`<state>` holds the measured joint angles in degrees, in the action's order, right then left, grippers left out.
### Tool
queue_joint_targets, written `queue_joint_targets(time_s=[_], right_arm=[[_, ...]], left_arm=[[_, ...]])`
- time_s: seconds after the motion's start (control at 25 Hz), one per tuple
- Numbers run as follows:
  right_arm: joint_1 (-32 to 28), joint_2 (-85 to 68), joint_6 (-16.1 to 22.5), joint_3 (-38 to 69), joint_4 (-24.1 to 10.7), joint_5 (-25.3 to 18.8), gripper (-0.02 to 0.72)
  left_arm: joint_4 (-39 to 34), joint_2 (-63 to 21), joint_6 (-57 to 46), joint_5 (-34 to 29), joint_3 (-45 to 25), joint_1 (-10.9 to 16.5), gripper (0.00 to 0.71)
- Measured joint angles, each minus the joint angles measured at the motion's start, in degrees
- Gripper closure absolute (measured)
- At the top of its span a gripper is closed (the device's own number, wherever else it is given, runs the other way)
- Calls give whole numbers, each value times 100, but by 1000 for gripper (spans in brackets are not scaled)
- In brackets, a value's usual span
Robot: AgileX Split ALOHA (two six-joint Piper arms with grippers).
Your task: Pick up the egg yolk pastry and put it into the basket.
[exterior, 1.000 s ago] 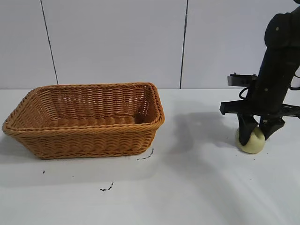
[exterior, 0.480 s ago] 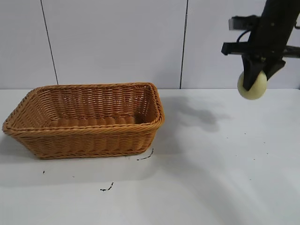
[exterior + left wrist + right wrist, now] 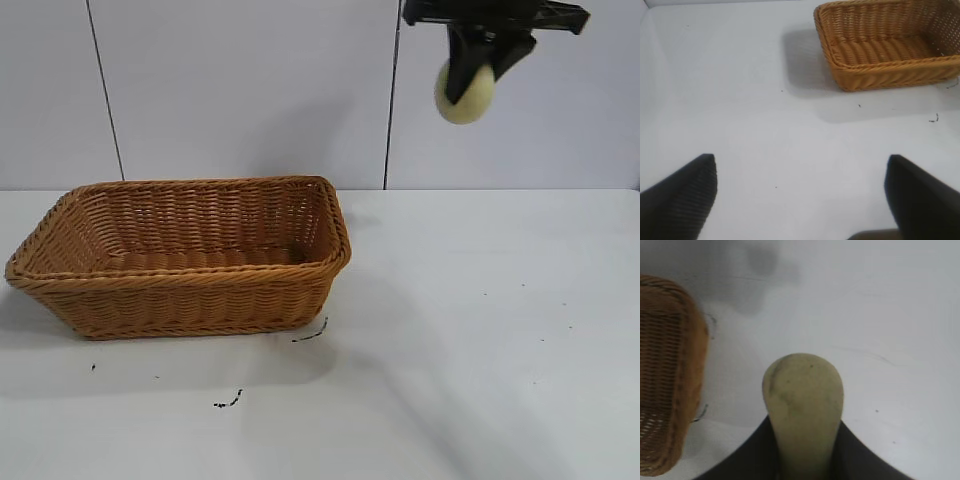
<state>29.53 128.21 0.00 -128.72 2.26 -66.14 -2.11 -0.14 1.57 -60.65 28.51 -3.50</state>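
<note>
My right gripper [image 3: 478, 72] is shut on the pale yellow-green egg yolk pastry [image 3: 466, 94] and holds it high above the table, to the right of the basket [image 3: 180, 250]. In the right wrist view the pastry [image 3: 804, 405] is squeezed on edge between the two dark fingers [image 3: 747, 455], with the basket's end [image 3: 670, 375] below and to one side. The orange-brown wicker basket is empty and stands on the white table at the left. My left gripper [image 3: 800, 195] is open and empty above bare table, with the basket [image 3: 890, 45] farther off.
The white table [image 3: 460, 350] carries small dark marks [image 3: 228, 402] in front of the basket. A panelled white wall [image 3: 250, 90] stands behind.
My right gripper has lifted the pastry off the table at the right, risen high and moved left toward the basket. The basket and left arm have not moved.
</note>
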Motion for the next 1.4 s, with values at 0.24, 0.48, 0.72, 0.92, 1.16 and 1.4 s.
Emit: queue_joint_targets(time_s=[0.24,0.48,0.72,0.92,1.16,1.4], right_arm=[[828,941,0,-496,47,786,561],[926,1727,-59,-507,42,1261,561],[926,1897,-159,-507,96,1281,421],[926,1676,-159,-507,22,1102,62],[827,883,-72,-513,-360,725,15],[45,397,-72,-545,-379,510,15]], left_arm=[[0,0,0,0,0,0,17],[0,0,0,0,0,0,17],[0,0,0,0,0,0,17],[0,0,0,0,0,0,17],[0,0,0,0,0,0,17],[0,0,0,0,0,0,17]])
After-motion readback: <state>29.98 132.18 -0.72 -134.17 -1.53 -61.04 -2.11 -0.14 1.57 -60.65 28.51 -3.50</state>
